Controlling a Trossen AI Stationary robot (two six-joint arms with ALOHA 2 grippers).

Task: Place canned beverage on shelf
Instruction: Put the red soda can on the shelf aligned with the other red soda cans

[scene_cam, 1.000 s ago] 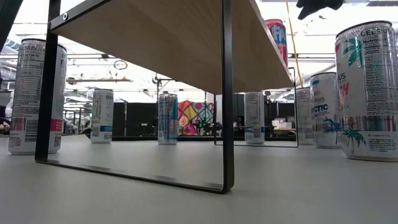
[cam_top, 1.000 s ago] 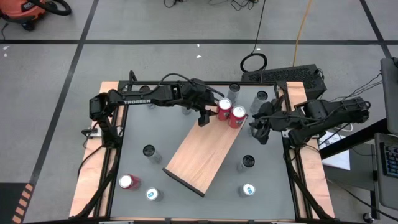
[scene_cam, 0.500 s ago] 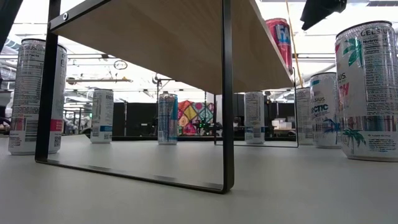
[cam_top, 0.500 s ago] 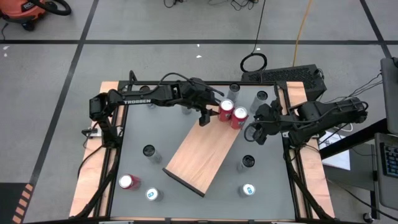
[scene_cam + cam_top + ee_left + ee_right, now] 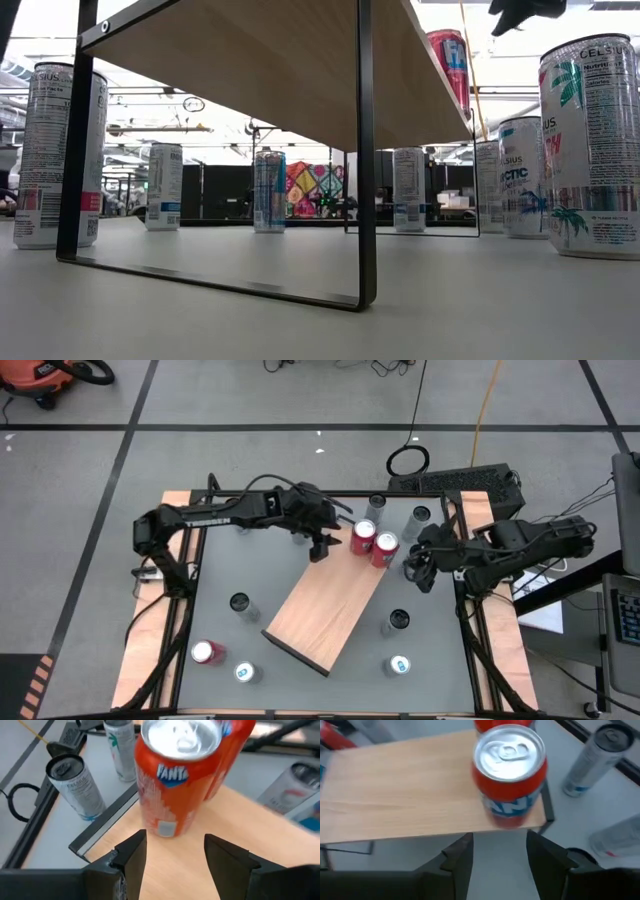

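Both arms are black, made of slim jointed links. The left arm (image 5: 215, 517), at the upper left of the high view, has white "TROSSEN" letters on its link and a thin black cable looping above. Each gripper has two dark, angular fingers (image 5: 131, 857).

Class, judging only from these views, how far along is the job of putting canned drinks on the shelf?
Done: two red Fanta cans stand upright on the far end of the light-brown wooden shelf. In hand: nothing; the left gripper and right gripper are both open and empty, each beside its can. Left: a red-topped can and several slim silver cans stand on the grey table.
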